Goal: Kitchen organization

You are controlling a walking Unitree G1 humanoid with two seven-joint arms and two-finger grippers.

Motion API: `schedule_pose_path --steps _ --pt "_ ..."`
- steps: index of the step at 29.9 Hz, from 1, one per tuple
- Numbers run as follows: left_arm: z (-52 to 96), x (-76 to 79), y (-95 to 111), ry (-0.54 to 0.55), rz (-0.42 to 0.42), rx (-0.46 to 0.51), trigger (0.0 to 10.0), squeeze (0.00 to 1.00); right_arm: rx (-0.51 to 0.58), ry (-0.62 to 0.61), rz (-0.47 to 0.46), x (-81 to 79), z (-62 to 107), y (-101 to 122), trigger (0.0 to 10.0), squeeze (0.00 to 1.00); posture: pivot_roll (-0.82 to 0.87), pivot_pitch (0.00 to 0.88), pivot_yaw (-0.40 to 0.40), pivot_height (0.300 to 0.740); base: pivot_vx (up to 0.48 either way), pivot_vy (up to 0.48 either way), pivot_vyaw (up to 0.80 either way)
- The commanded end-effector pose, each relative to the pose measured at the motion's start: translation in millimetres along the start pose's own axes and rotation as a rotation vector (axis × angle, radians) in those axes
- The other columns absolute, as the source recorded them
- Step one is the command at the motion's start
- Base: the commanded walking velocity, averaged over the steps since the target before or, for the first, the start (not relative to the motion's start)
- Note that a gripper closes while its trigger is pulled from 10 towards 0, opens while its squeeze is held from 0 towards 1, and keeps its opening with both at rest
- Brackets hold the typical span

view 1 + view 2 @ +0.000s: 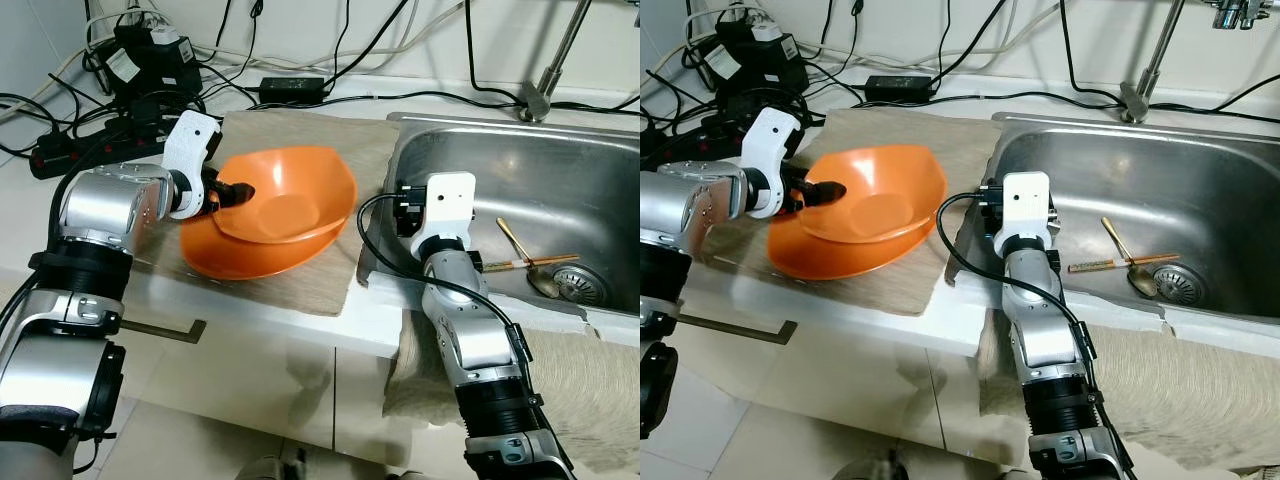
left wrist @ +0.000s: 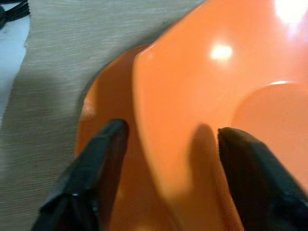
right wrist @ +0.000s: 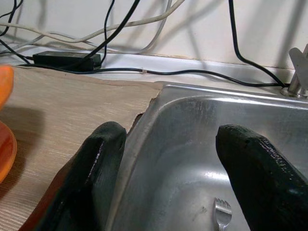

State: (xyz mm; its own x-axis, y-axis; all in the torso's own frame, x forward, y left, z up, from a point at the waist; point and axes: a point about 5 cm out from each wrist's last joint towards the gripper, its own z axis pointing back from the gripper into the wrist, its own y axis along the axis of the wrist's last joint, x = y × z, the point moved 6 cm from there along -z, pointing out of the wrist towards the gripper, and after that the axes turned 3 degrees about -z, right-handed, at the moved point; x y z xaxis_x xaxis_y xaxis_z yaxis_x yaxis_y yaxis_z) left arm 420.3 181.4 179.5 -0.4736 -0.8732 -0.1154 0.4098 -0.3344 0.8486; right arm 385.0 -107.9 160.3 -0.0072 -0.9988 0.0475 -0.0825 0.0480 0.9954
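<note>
Closest to me, a beige cloth [image 1: 590,370] hangs over the counter's front edge below the sink, with the right arm rising in front of it. The right gripper [image 3: 168,168] waits over the near corner of the sink [image 1: 1200,180], its two black fingers spread wide with nothing between them. It looks idle for now.

A little further back the work is on the left. The left gripper [image 2: 168,159] is at the left rim of the upper orange bowl [image 1: 295,195], its fingers parted and straddling that rim, one inside the bowl and one outside, over the lower orange bowl [image 1: 240,262] underneath. The upper bowl sits tilted in the lower one, not nested flat. Both rest on the woven mat [image 1: 340,140] on the counter (I can't tell whether the fingers are pressing the rim or only bracketing it).

My guess is the step in hand is stacking the bowls or taking the top one off. Next the fingers need to close firmly on that thin, slick rim, or let go and back straight off without dragging the bowl along.

Down in the sink lie a spoon [image 1: 1125,258], a pair of chopsticks [image 1: 1110,264] and a fork [image 3: 221,211], likely still to be dealt with. Behind everything, a power strip [image 1: 70,150] and a tangle of cables [image 1: 330,60] run along the wall, and the tap [image 1: 1145,70] rises behind the sink.
</note>
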Motion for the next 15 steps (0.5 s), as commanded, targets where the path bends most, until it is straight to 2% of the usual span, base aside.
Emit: schedule_pose_path --steps 1,15 --pt "-0.3 -2.5 -2.4 0.002 -0.023 -0.019 0.0 0.0 0.016 0.015 0.0 -6.9 -1.6 5.2 10.0 0.0 0.05 0.0 0.092 0.74 0.0 0.0 0.0" --pt "-2.9 -2.1 -4.0 -0.007 -0.105 -0.023 0.0 0.0 0.01 0.014 -0.006 -8.2 -0.1 3.5 10.0 0.0 0.05 0.006 0.097 0.74 0.0 0.0 0.0"
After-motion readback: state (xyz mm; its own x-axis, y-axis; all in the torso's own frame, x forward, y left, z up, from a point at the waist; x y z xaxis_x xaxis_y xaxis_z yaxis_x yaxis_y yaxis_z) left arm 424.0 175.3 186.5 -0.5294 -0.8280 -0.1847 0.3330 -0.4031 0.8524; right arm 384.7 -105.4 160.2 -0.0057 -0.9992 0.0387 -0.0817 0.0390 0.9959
